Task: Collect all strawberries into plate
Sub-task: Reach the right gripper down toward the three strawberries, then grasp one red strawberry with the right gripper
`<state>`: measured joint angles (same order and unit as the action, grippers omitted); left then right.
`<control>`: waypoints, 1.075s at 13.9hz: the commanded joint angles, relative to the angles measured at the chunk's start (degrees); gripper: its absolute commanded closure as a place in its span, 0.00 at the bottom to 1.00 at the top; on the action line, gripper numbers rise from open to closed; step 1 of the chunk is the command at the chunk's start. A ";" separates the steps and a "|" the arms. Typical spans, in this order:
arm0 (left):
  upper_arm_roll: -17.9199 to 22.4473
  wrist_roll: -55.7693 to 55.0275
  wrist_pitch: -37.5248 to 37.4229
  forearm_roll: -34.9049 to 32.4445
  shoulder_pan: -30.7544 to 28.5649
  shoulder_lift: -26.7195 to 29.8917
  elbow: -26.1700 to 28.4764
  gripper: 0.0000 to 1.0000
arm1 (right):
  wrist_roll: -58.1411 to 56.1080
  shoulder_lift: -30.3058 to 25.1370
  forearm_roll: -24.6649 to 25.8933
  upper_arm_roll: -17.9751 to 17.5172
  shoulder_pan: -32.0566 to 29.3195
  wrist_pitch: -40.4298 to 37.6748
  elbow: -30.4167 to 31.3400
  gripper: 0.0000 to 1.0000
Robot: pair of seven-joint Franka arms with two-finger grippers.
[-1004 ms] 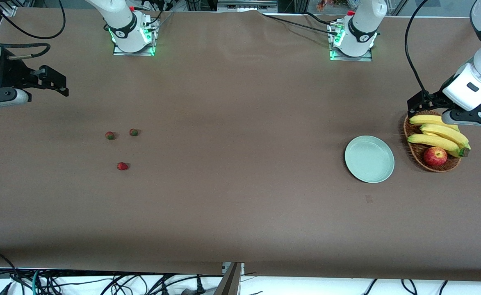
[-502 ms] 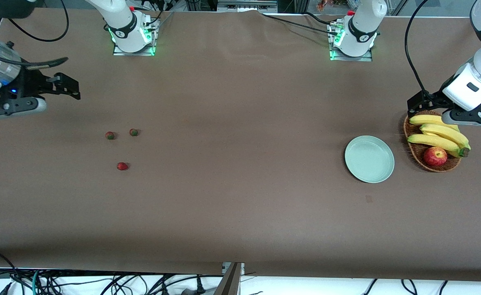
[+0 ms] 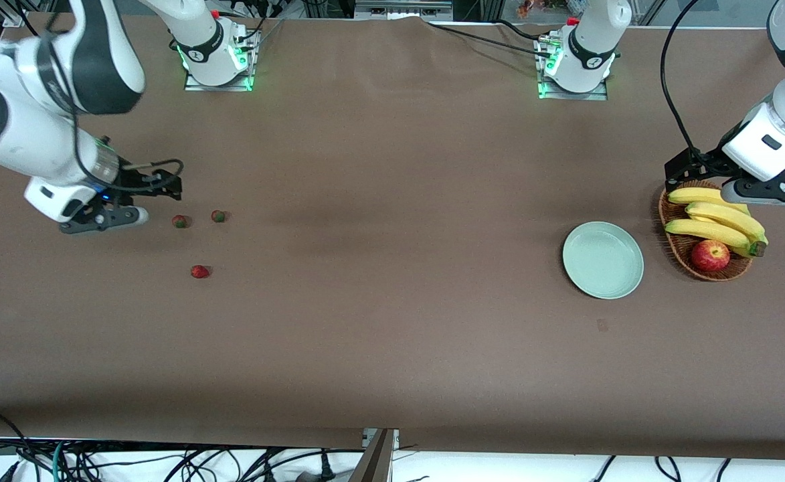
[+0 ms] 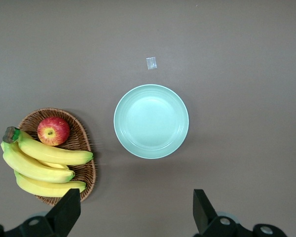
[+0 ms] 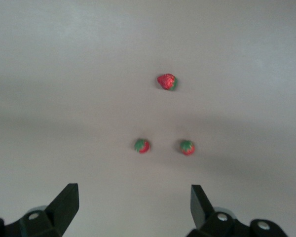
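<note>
Front view: three strawberries (image 3: 179,221) lie loose on the table (image 3: 392,321) toward the right arm's end, well apart from the empty plate (image 3: 603,260). Right gripper (image 3: 154,191), jaws spread, hangs just beside the nearest berry, clearly the closer arm. Left gripper (image 4: 135,212), jaws spread, waits over the basket (image 3: 703,231).

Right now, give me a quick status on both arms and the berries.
Right gripper open, over table beside three strawberries. Left gripper open, waiting over basket. Plate holds no berries. Nothing between strawberries and plate.
</note>
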<state>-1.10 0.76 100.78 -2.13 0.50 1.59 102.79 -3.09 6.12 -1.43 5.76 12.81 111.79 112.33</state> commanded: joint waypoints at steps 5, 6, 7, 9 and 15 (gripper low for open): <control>0.13 0.47 -1.02 0.90 0.12 -0.10 -0.84 0.00 | 2.12 5.92 -2.43 -1.01 0.37 20.73 14.83 0.01; 0.13 0.47 -1.02 0.90 0.12 -0.10 -0.84 0.00 | 2.21 6.71 -2.96 -1.01 0.37 22.31 15.98 0.02; 0.13 0.47 -1.02 0.90 0.12 -0.10 -0.84 0.00 | 2.21 7.41 -2.97 -1.36 0.37 23.72 16.68 0.02; 0.13 0.47 -1.02 0.90 0.12 -0.10 -0.75 0.00 | 2.21 8.82 -2.97 -1.71 0.37 25.57 17.30 0.02; 0.13 0.47 -1.02 0.90 0.12 -0.10 -0.84 0.00 | 2.12 14.18 -2.97 -1.71 0.37 33.57 19.67 0.16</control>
<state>-1.10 0.76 100.72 -2.13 0.50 1.59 102.79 -1.16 19.68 -3.45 4.29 13.14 142.33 130.18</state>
